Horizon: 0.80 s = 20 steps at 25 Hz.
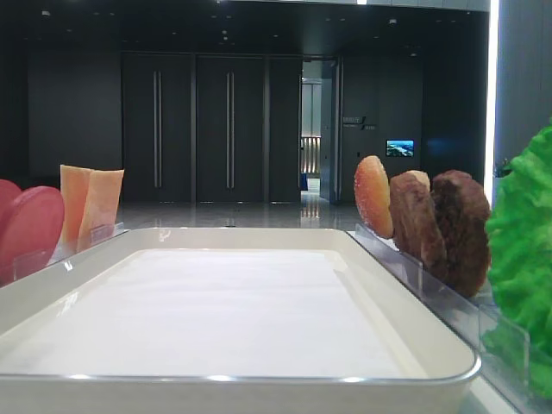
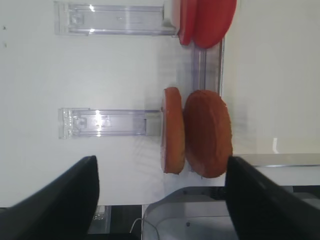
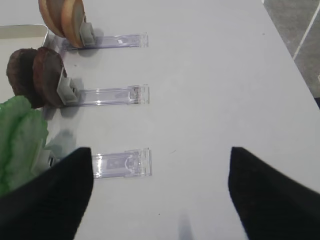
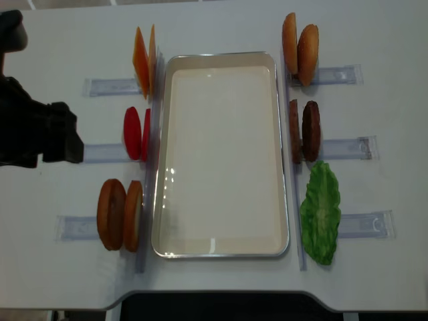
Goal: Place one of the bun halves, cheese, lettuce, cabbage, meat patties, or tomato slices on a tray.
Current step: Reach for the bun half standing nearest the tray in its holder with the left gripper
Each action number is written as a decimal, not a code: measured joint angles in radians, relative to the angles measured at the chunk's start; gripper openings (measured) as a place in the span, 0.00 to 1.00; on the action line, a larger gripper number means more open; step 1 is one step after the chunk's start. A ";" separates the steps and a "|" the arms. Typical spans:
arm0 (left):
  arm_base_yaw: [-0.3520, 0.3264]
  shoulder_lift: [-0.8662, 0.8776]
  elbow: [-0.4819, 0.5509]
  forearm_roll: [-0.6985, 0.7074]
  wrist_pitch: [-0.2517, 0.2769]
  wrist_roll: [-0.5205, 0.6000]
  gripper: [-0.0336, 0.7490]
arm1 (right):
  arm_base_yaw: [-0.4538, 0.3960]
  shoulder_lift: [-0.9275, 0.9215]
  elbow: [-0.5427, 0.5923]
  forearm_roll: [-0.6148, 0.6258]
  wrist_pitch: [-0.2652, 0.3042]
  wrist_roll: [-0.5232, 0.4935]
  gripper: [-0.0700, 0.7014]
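Your tray [image 4: 221, 249] sits bare between racked food, left gripper [image 2: 160, 200] spread above two buns [image 2: 207, 134], right gripper [image 3: 160, 192] spread near lettuce [image 3: 20, 140]

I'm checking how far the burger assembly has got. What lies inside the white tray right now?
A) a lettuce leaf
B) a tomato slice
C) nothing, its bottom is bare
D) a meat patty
C: the tray shows only its bare white bottom in the overhead view, while the meat patties, the tomato slices and the lettuce all sit outside its rim.
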 joint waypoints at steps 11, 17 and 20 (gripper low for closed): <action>-0.261 0.115 0.000 0.057 -0.001 -0.246 0.81 | 0.000 0.000 0.000 0.000 0.000 0.000 0.78; -0.323 0.201 0.000 0.057 -0.007 -0.287 0.81 | 0.000 0.000 0.000 0.000 0.000 0.000 0.78; -0.334 0.231 0.000 0.057 -0.009 -0.298 0.81 | 0.000 0.000 0.000 0.000 0.000 0.000 0.78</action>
